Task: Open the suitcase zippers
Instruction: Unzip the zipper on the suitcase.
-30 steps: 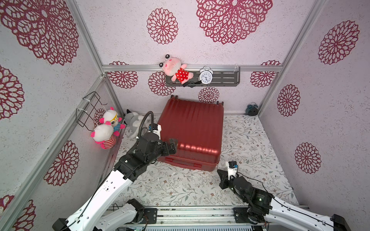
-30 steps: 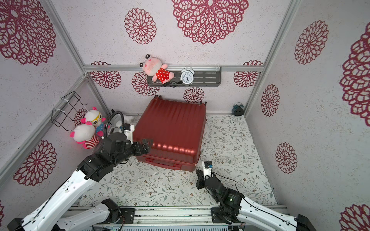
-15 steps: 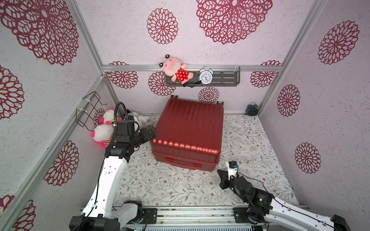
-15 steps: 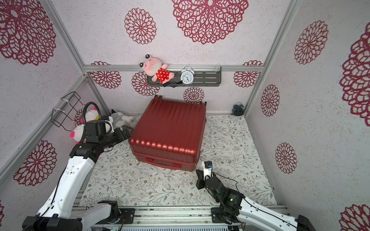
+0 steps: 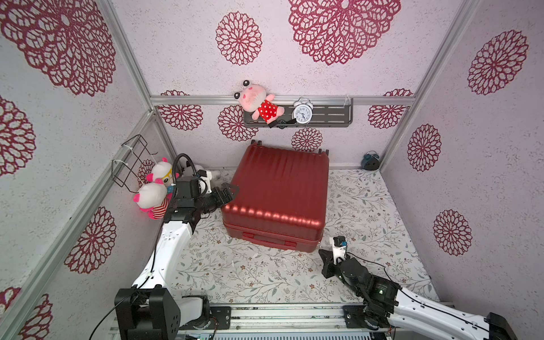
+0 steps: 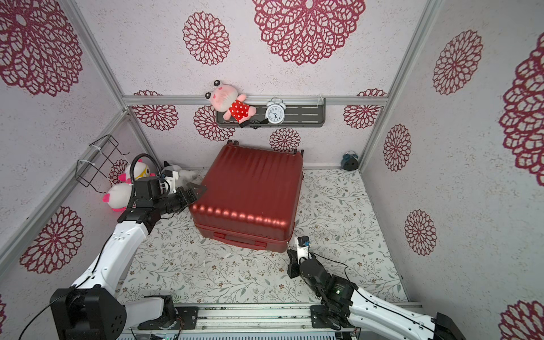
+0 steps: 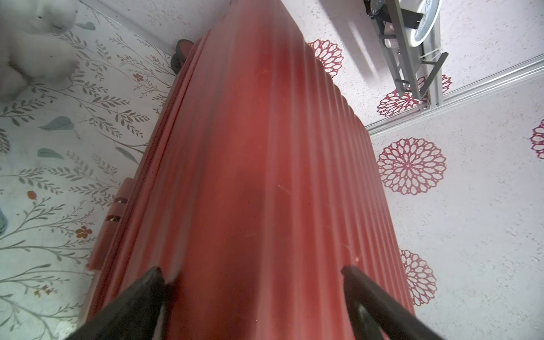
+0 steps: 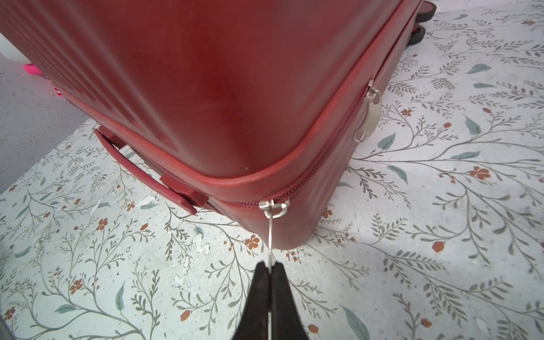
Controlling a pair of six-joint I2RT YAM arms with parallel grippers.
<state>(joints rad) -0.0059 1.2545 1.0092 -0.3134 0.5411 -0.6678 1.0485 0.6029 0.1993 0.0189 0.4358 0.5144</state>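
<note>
Lying flat on one ribbed face, the large glossy red hard-shell suitcase (image 5: 279, 188) occupies the back middle of the floral-patterned table (image 5: 259, 276). Its dark red wheels (image 5: 255, 142) are at the far end and its red carry handle (image 8: 147, 173) faces the robot. Both shells sit closed together, and no lining shows in any view. The thin dark red zipper track (image 8: 323, 156) reads as meshed along the stretch visible in the right wrist view, from the near right corner up the right side. A small silver slider (image 8: 273, 206) at that corner carries a slim silver pull tab (image 8: 271, 232). Farther along the side, an oval beige pull tab (image 8: 369, 117) hangs loose.

Judged from this, opening has scarcely begun: one pull is secured, but nearly the whole seam is yet to be run.

The right gripper (image 8: 270, 269) has its jaws pressed fully together on the free end of the slim silver pull tab, which stands straight between slider and jaws. The left gripper (image 5: 229, 194) is at the case's left edge with its jaws spread wide and holding nothing. In the left wrist view its two black fingers (image 7: 141, 294) straddle the rim of the upper shell. Whether they touch the shell cannot be told. Its likely role is to brace the case against the pull.
</note>
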